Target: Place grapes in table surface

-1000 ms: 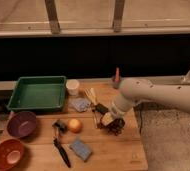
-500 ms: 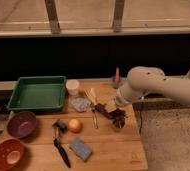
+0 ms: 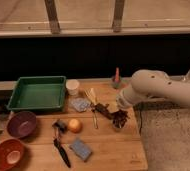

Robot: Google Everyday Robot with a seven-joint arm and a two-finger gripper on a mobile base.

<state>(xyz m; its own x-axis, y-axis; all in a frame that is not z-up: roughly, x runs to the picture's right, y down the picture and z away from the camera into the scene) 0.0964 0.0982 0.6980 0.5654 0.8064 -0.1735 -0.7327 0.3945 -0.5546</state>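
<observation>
The grapes (image 3: 120,119), a dark purple-brown lumpy bunch, are low at the right side of the light-brown wooden table surface (image 3: 113,150), near its right edge. I cannot tell whether they rest on the wood or hang just above it. My gripper (image 3: 106,110), a dark piece at the end of the white arm, is above the bunch. The white arm comes in from the right and hides the area behind the grapes.
A green tray (image 3: 38,92) stands at the back left, with a white cup (image 3: 73,87) beside it. An orange round fruit (image 3: 75,125), a blue sponge (image 3: 81,149), a black-handled tool (image 3: 62,150), a purple bowl (image 3: 20,124) and a red-brown bowl (image 3: 7,154) lie to the left.
My arm has risen and swung to the right, and the grapes have shifted a little right with the gripper. The other objects have not moved.
</observation>
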